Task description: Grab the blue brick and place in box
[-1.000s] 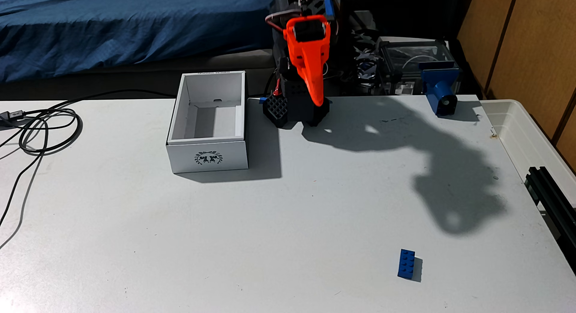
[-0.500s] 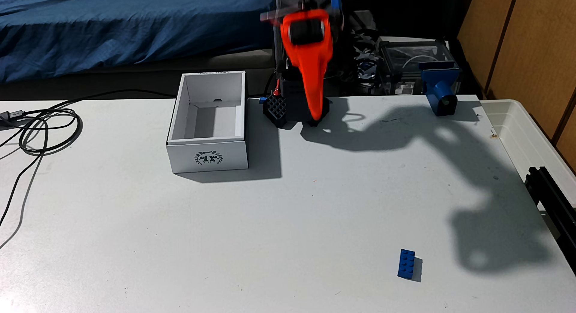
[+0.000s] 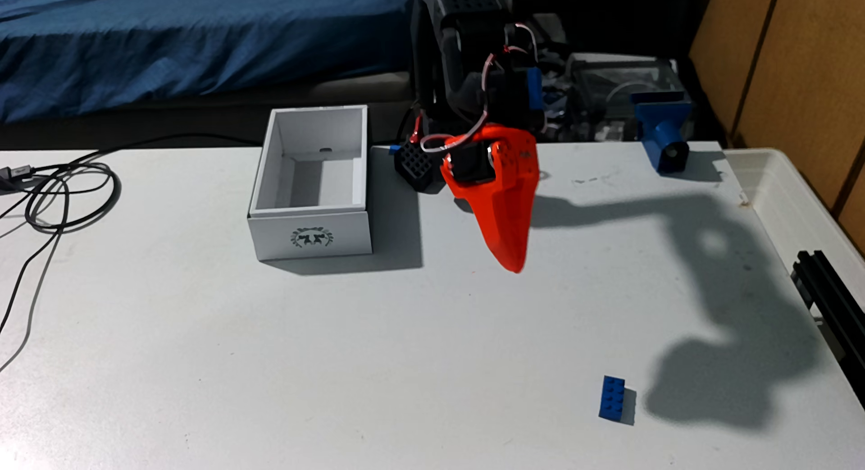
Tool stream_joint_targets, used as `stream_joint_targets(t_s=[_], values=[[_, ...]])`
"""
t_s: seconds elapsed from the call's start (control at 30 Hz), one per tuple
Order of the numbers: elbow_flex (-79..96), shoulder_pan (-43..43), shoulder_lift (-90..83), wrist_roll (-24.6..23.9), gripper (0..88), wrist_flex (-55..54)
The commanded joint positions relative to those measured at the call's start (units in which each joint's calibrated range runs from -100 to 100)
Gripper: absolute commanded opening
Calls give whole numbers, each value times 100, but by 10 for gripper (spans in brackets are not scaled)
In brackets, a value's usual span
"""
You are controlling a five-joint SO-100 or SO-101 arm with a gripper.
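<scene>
The blue brick [image 3: 612, 398] lies studs up on the white table near the front right in the fixed view. The box [image 3: 310, 236] stands open at the back left of centre, its wreath emblem on the near short side; it looks empty inside. My orange gripper [image 3: 514, 264] hangs above the table's middle, pointing down and forward, jaws together with nothing between them. It is well behind and left of the brick and to the right of the box.
A blue cylindrical-nosed mount [image 3: 663, 140] sits at the back right. A translucent tub [image 3: 795, 203] lines the right edge, with a black rail [image 3: 828, 287] beside it. Black cables [image 3: 61, 194] coil at the left. The arm's black base [image 3: 414, 163] stands beside the box.
The arm has unfolded from its upright rest pose. The gripper swung forward and down over the table toward the right; its shadow moved close to the brick. Brick and box stayed put.
</scene>
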Motion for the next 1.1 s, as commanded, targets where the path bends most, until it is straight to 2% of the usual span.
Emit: stream_joint_targets(t_s=[0.0,0.37,0.67,0.73,0.8,1.07], values=[[-9,-231,94,-439,13,-82],[-80,-936,179,-1775,14,-151],[-213,-1286,187,-1922,13,-444],[-213,-1271,196,-2301,16,-479],[-222,-1226,187,-2675,46,-479],[-603,-1360,932,-2980,202,-384]])
